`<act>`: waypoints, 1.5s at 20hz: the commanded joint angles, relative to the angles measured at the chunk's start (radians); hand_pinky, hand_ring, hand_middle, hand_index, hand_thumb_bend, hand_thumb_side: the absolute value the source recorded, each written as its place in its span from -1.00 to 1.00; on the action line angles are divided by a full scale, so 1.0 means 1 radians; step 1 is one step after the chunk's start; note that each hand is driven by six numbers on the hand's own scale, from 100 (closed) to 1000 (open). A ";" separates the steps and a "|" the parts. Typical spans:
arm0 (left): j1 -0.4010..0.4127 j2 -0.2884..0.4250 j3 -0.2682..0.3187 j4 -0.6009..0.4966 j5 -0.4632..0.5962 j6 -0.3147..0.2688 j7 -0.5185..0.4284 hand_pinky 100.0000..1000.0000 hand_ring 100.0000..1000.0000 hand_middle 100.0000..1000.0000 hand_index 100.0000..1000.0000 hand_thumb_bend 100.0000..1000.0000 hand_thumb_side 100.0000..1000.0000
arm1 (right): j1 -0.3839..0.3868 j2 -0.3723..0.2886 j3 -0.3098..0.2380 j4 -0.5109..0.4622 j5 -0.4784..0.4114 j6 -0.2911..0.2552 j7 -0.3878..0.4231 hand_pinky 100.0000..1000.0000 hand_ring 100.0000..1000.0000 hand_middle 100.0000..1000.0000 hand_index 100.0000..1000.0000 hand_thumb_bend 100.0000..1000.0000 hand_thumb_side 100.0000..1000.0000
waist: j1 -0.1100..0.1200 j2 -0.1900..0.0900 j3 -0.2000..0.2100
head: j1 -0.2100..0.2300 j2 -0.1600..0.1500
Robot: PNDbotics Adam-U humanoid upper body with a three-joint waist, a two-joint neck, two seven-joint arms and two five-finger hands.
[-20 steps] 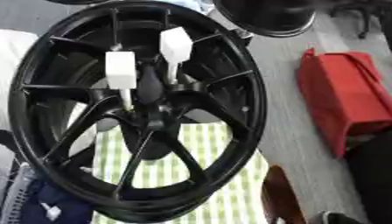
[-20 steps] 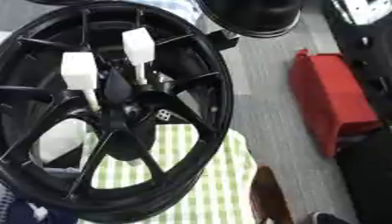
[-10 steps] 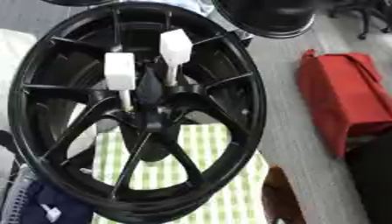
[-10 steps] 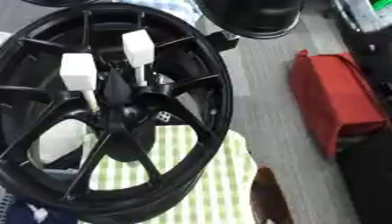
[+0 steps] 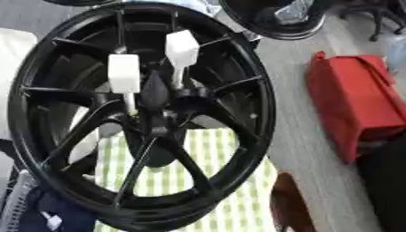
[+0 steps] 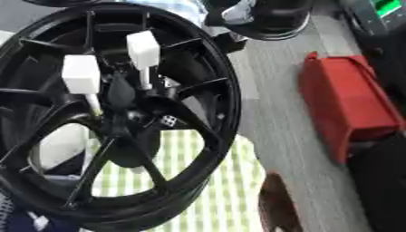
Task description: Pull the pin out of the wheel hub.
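Nothing among the task's things has moved since a second ago; only the framing differs by a hair. Two pins stand in the one black wheel hub point(image 5: 158, 113), both still seated near its centre. One pin point(image 5: 124, 80), the left one, has a white block head and a thin pale stem running down toward the hub's middle. The second pin point(image 5: 181, 49) sits just beside it, up and to the right, with the same white head and stem. Black spokes fan out from the centre to the rim, and the wheel stands tilted over a green-and-white checked cloth point(image 5: 230, 181), which shows through the gaps. One red bag point(image 6: 349, 104) lies to the right on the grey floor, well apart from the wheel. Only part of one robot hand shows, at the top edge, so nothing can be said of its fingers.
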 commanded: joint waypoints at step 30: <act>0.081 0.025 -0.010 -0.082 -0.054 0.024 -0.020 0.54 0.72 0.04 0.42 0.33 -0.14 | -0.080 0.363 0.057 0.272 0.283 -0.113 0.036 0.57 0.58 0.54 0.65 -0.14 -0.46 | 0.005 -0.091 -0.119 | 0.063 0.025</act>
